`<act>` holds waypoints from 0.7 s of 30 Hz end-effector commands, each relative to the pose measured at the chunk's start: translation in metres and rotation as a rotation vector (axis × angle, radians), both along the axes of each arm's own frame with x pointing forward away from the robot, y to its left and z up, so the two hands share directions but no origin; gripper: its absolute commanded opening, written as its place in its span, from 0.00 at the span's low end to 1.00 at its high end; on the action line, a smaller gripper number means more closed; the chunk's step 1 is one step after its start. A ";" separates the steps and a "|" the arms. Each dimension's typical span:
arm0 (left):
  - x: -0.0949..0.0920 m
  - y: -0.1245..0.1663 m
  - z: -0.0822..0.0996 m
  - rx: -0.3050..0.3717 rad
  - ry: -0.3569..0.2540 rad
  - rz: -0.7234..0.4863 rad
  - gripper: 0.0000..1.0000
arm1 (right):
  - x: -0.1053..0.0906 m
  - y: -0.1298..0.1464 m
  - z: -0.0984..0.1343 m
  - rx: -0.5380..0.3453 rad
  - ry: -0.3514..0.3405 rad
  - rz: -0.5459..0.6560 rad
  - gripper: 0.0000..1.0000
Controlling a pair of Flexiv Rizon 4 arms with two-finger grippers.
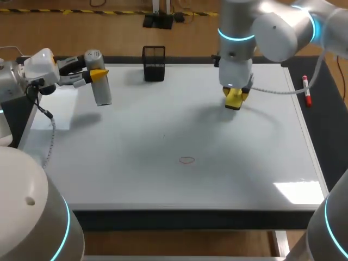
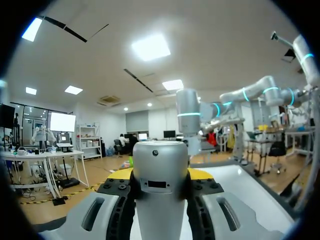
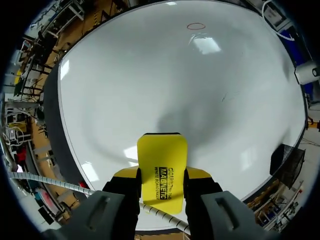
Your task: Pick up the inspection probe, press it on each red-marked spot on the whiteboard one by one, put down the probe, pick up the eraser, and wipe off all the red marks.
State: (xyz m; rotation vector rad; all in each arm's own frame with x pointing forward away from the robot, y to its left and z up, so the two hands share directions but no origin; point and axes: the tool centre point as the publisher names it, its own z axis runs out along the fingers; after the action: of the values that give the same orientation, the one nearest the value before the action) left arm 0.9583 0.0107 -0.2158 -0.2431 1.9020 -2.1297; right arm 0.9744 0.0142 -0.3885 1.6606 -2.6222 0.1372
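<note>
The inspection probe (image 1: 101,81), a silver cylinder with a rounded top, stands nearly upright in the left hand (image 1: 97,74), whose two yellow-tipped fingers are clamped on its sides. It is just to the left of the black mesh holder (image 1: 154,64), and its shadow lies on the whiteboard (image 1: 136,179) apart from its lower end. In the left wrist view the probe fills the gap between the fingers and rises ahead of them.

The yellow eraser (image 3: 162,155) is gripped by the right hand (image 3: 162,175), one finger pressed to each of its long edges, with its printed face toward the wrist camera. It is to the right of the mesh holder and a little nearer the front, low over the board. Whether it touches the surface cannot be told.

One red mark (image 1: 187,160), a thin oval ring, shows on the whiteboard well in front of the mesh holder and slightly to its right. Between them is a tiny dark speck (image 1: 163,136).

The mesh holder itself stands at the whiteboard's rear edge. Far to its right, off the board, a red marker (image 1: 307,91) lies on the desk (image 1: 329,130), on its dark top.
</note>
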 end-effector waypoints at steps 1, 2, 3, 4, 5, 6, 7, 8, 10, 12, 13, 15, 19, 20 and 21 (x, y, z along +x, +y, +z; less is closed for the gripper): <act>0.000 0.001 0.001 0.001 0.000 0.000 0.00 | 0.002 -0.014 0.002 0.007 0.002 -0.010 0.00; 0.000 0.001 0.001 0.001 0.000 0.000 0.00 | 0.003 -0.016 0.001 0.004 0.003 -0.015 0.00; 0.000 0.001 0.001 0.001 0.000 0.000 0.00 | 0.003 -0.018 0.001 0.003 0.004 -0.020 0.00; 0.000 0.001 0.001 0.001 0.000 0.000 0.00 | 0.004 -0.019 0.001 0.002 0.005 -0.021 0.00; 0.000 0.001 0.001 0.001 0.000 0.000 0.00 | 0.005 -0.020 0.001 0.002 0.009 -0.024 0.00; 0.000 0.001 0.001 0.001 0.000 0.000 0.00 | 0.006 -0.021 0.002 0.006 0.018 -0.036 0.00; 0.000 0.001 0.001 0.001 0.000 0.000 0.00 | 0.007 -0.022 0.002 0.015 0.020 -0.040 0.00; 0.000 0.001 0.001 0.001 0.000 0.000 0.00 | 0.007 -0.022 0.002 0.015 0.020 -0.040 0.00; 0.000 0.001 0.001 0.001 0.000 0.000 0.00 | 0.007 -0.022 0.002 0.015 0.020 -0.040 0.00; 0.000 0.001 0.001 0.001 0.000 0.000 0.00 | 0.007 -0.022 0.002 0.015 0.020 -0.040 0.00; 0.000 0.001 0.001 0.001 0.000 0.000 0.00 | 0.007 -0.022 0.002 0.015 0.020 -0.040 0.00; 0.000 0.001 0.001 0.001 0.000 0.000 0.00 | 0.007 -0.022 0.002 0.015 0.020 -0.040 0.00; 0.000 0.001 0.001 0.001 0.000 0.000 0.00 | 0.007 -0.022 0.002 0.015 0.020 -0.040 0.00; 0.000 0.001 0.001 0.001 0.000 0.000 0.00 | 0.007 -0.022 0.002 0.015 0.020 -0.040 0.00; 0.000 0.001 0.001 0.001 0.000 0.000 0.00 | 0.007 -0.022 0.002 0.015 0.020 -0.040 0.00</act>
State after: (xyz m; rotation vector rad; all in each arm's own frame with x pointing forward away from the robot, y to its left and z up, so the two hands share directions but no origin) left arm 0.9583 0.0107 -0.2158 -0.2431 1.9019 -2.1297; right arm 0.9811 -0.0078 -0.3873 1.6026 -2.6485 0.0949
